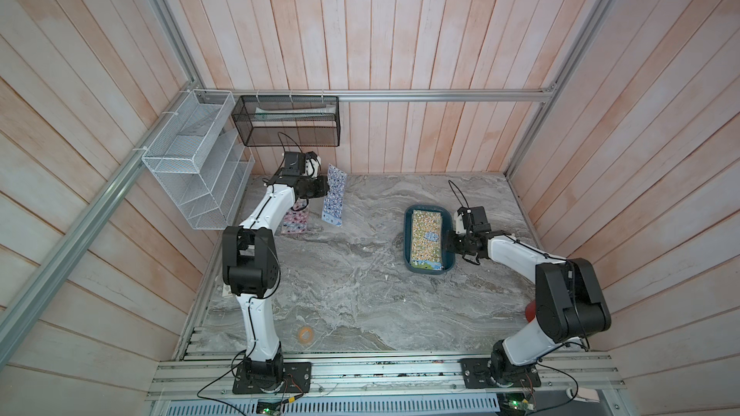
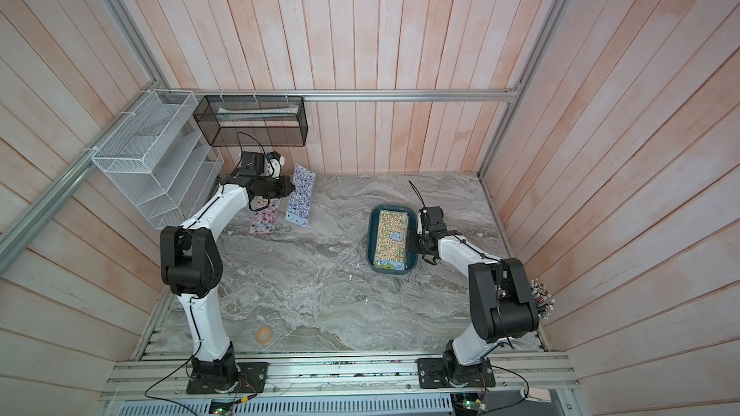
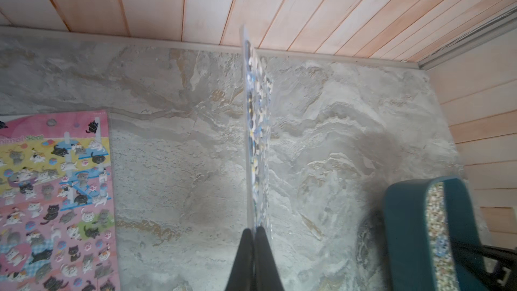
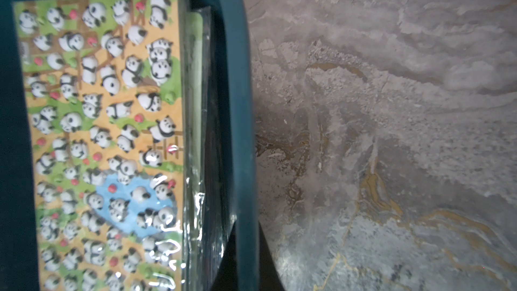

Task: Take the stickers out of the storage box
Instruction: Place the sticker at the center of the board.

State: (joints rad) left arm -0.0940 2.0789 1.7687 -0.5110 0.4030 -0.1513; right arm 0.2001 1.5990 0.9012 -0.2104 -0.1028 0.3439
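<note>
My left gripper [image 3: 254, 230] is pinched shut on a blue sticker sheet [image 1: 334, 198], held upright at the table's [image 1: 360, 294] far-left corner. My right gripper [image 1: 451, 242] is clamped on the storage box [image 1: 429, 272] wall (panda sheet [image 1: 427, 234] on top inside). Pink sheet [image 1: 295, 222] lies flat nearby.

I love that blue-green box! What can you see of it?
The storage box is a shallow, dark teal tray, plastic by its look, with rounded corners. It sits flat on the grey stone-look table. A panda sticker sheet lies on top inside, with more wrapped sheets beneath. The right tool is shut on one long wall.
</note>
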